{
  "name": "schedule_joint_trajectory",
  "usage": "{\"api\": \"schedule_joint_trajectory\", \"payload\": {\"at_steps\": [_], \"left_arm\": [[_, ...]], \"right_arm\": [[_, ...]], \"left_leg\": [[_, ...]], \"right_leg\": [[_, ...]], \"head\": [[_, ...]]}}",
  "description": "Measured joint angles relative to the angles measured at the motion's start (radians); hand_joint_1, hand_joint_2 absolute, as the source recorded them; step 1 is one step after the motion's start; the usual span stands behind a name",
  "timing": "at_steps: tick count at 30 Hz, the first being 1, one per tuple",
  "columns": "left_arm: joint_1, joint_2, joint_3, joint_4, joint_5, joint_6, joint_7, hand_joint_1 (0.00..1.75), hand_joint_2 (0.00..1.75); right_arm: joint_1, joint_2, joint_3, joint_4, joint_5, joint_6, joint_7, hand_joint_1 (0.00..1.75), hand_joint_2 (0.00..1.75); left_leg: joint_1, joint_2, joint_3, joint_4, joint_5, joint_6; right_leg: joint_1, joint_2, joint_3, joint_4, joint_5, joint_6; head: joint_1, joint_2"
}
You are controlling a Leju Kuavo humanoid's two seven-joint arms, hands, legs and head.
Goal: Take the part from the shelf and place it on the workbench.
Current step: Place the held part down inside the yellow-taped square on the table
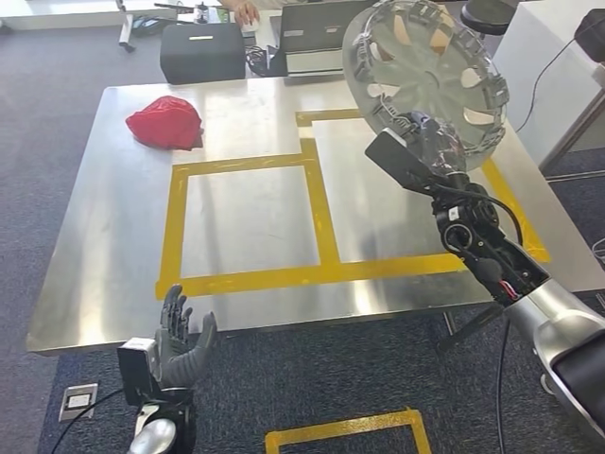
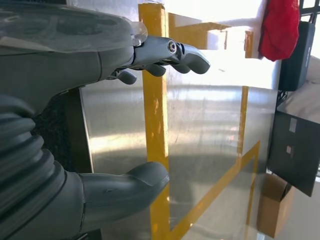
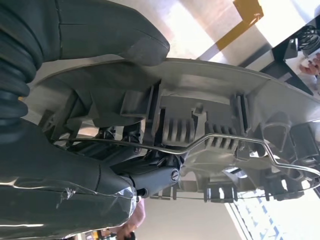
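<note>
- My right hand (image 1: 437, 142) grips the part, a grey plastic wheel cover (image 1: 426, 68), by its lower rim; my thumb (image 3: 113, 31) presses one face while my fingers (image 3: 151, 180) hook into the ribbed back.
- I hold the wheel cover up in the air, tilted, over the far right portion of the workbench (image 1: 107, 227), above the yellow tape outline (image 1: 314, 189) there; it does not touch the steel top.
- My left hand (image 1: 180, 339) holds nothing, palm facing inward, fingers spread, just off the near edge of the workbench at its left end.
- A crumpled red cloth (image 1: 165, 123) lies on the far left of the workbench, outside the tape.
- Behind the bench stand a black case (image 1: 202, 51) and a grey laptop (image 1: 314, 36); a person's hand (image 1: 246, 11) rests beyond them.
- I can read no brand, label or writing anywhere.
</note>
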Motion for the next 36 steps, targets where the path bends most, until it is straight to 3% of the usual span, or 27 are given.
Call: {"api": "schedule_joint_trajectory", "payload": {"at_steps": [4, 10, 14, 36], "left_arm": [[0.000, 0.000, 0.000, 0.001, 0.000, 0.000, -0.003, 0.00, 1.75], [0.000, 0.000, 0.000, 0.001, 0.003, -0.001, -0.003, 0.00, 1.75], [-0.003, 0.000, 0.000, 0.001, 0.021, -0.005, -0.003, 0.00, 1.75], [-0.002, 0.001, 0.000, 0.001, 0.040, 0.001, -0.036, 0.00, 1.75]], "right_arm": [[-0.008, 0.009, 0.010, 0.025, 0.000, 0.001, -0.009, 1.75, 1.75], [-0.009, 0.023, 0.017, 0.056, 0.000, -0.001, -0.025, 1.75, 1.75], [-0.011, 0.032, 0.017, 0.076, 0.000, -0.002, -0.039, 0.00, 0.00], [-0.031, 0.043, 0.016, 0.101, 0.013, -0.010, -0.036, 0.00, 0.00]], "left_leg": [[0.000, 0.000, 0.000, 0.000, 0.000, 0.002], [0.000, 0.000, 0.000, -0.001, 0.003, 0.006], [0.001, 0.000, 0.002, -0.004, 0.005, 0.007], [0.004, 0.002, 0.011, -0.009, 0.006, 0.006]], "right_leg": [[0.000, 0.000, 0.003, -0.006, 0.003, 0.015], [0.001, 0.000, 0.002, -0.007, 0.005, 0.020], [0.003, 0.000, 0.001, -0.006, 0.006, 0.020], [0.005, 0.001, 0.007, -0.006, 0.005, 0.020]], "head": [[0.006, 0.000], [0.003, 0.000], [0.000, 0.000], [-0.008, 0.000]]}}
